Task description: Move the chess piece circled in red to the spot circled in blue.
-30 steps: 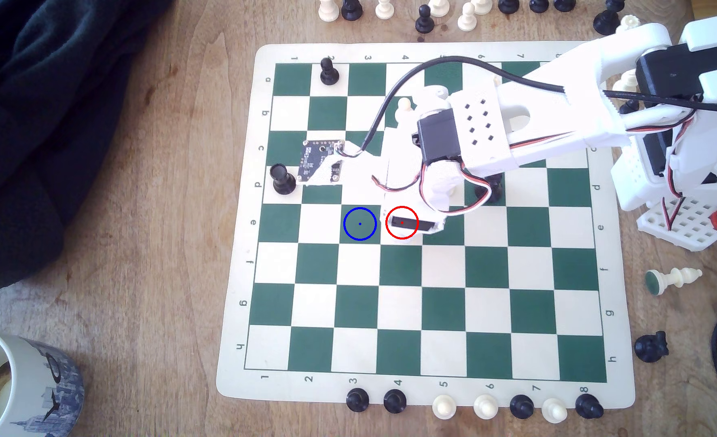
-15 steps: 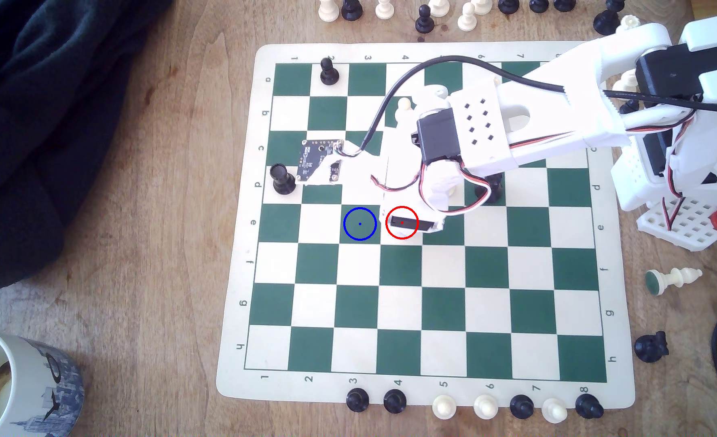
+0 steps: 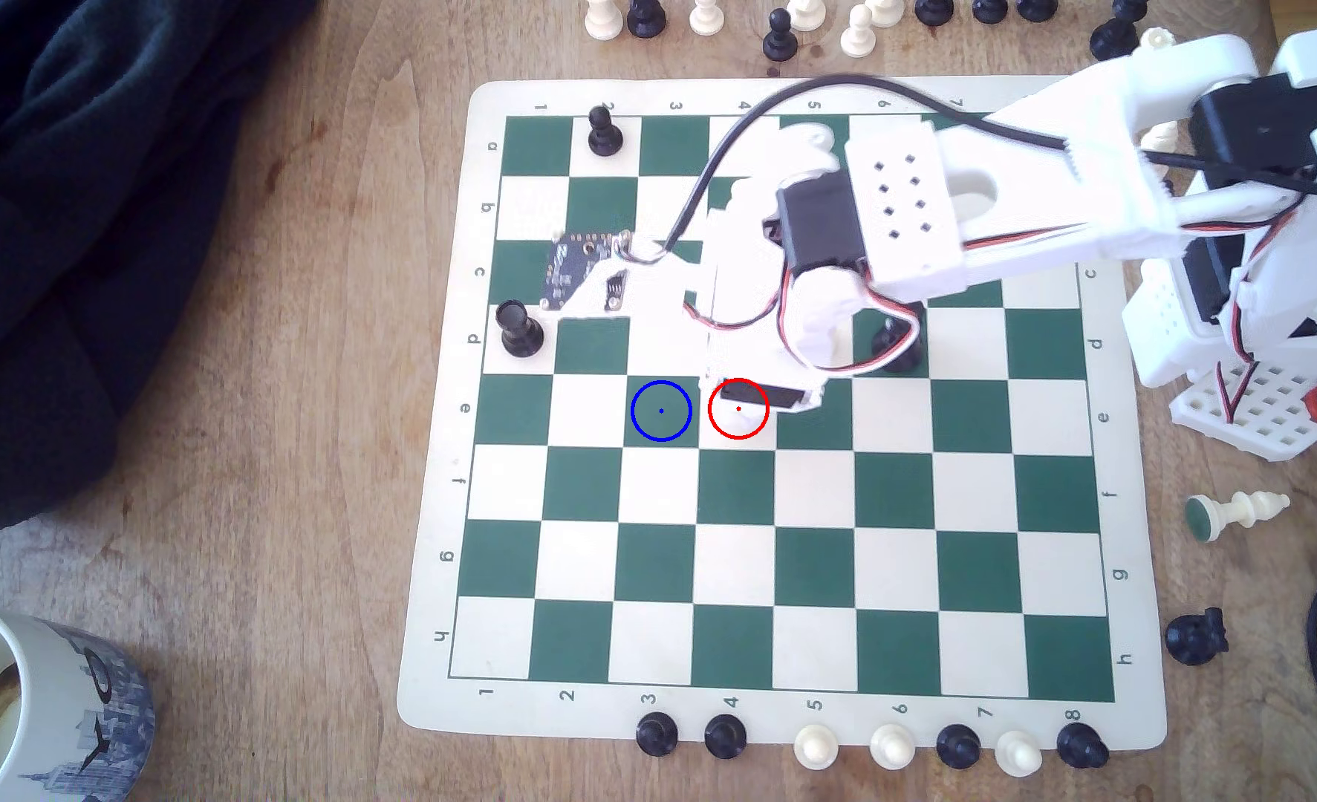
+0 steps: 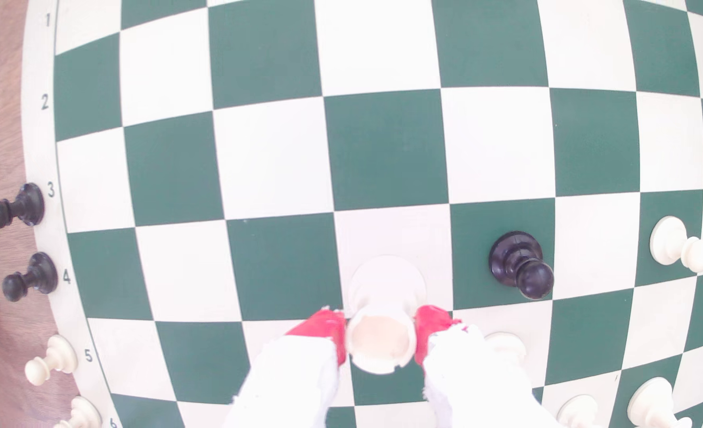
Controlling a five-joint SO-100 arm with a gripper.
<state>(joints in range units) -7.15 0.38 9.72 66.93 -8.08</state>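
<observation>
The chess piece [image 4: 382,341] is cream-white, with a wide hollow top, a notched rim and a round base. My gripper [image 4: 382,331] is shut on its upper part, one red-tipped finger [image 4: 325,329] on each side. In the exterior view my gripper [image 3: 751,399] hangs over the red-circled white square, and a pale bit of the chess piece [image 3: 749,422] shows inside the circle. The spot [image 3: 661,411] is the blue-circled dark green square next to it, on the exterior view's left, and it is bare. I cannot tell whether the piece's base touches the board.
A black pawn [image 4: 520,265] stands one square from the held piece. Black pieces [image 3: 520,330] [image 3: 603,133] stand on the board's left part in the exterior view. Spare pieces line the board's edges [image 3: 817,746]. A mug [image 3: 30,702] and dark cloth [image 3: 84,231] lie off the board.
The arm's wrist and camera board have shifted toward the exterior view's top. The gripper stays over the red circle, and more of the white square shows below it.
</observation>
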